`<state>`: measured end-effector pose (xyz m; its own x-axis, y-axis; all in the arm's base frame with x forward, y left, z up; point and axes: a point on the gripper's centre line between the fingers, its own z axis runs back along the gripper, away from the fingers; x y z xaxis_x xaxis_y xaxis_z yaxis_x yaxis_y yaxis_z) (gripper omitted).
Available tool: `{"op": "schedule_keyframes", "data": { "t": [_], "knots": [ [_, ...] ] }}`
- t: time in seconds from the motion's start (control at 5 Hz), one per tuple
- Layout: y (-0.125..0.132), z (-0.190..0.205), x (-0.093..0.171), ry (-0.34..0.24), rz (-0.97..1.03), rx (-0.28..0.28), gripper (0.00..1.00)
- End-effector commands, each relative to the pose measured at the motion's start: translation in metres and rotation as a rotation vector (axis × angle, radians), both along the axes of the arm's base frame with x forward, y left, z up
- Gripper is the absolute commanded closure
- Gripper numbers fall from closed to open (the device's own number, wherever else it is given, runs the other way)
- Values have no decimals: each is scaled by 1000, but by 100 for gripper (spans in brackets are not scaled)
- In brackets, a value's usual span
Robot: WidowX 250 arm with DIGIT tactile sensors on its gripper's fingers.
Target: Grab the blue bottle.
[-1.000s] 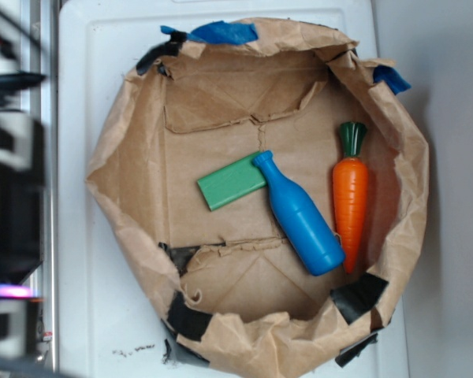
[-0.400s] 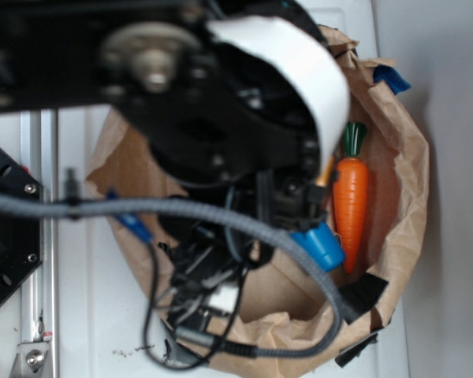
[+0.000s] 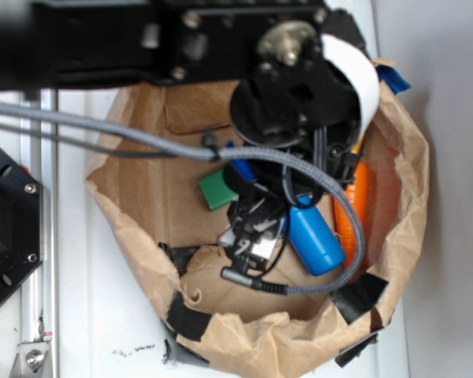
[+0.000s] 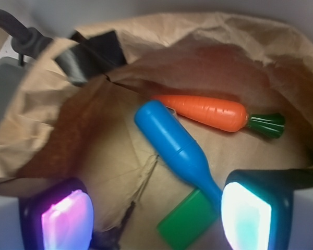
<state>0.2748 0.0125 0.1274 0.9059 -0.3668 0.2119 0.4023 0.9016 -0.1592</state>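
The tool (image 4: 156,219) hung with pads spread wide above the blue bottle (image 4: 175,146), which lay flat in the paper bag (image 3: 142,252) between carrot (image 4: 211,112) and green block (image 4: 190,221) (neck nearest), presumably positioned to straddle it.

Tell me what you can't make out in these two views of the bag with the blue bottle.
- Exterior: the arm covers the blue bottle's neck, most of the carrot and part of the green block.
- Exterior: the end effector's fingers are hidden beneath the arm and cable, so the jaw opening is unreadable there.
- Wrist: the end effector fingers are cut off by the bottom edge; the green block is partly cut off too.
- Wrist: the bottle's mouth sits behind the right finger.
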Motion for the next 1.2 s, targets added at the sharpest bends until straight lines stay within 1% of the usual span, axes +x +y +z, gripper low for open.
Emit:
{"op": "schedule_keyframes", "data": {
  "t": [0.0, 0.2, 0.4, 0.8, 1.0],
  "knots": [
    [-7, -48, 20, -7, -47, -4, 0],
    [-17, -68, 36, 3, -46, 2, 0],
    [-22, -82, 41, -16, -14, 30, 100],
    [-17, -79, 39, -30, 12, 40, 100],
    [-13, -56, 37, -36, 54, 28, 100]
  ]
}}
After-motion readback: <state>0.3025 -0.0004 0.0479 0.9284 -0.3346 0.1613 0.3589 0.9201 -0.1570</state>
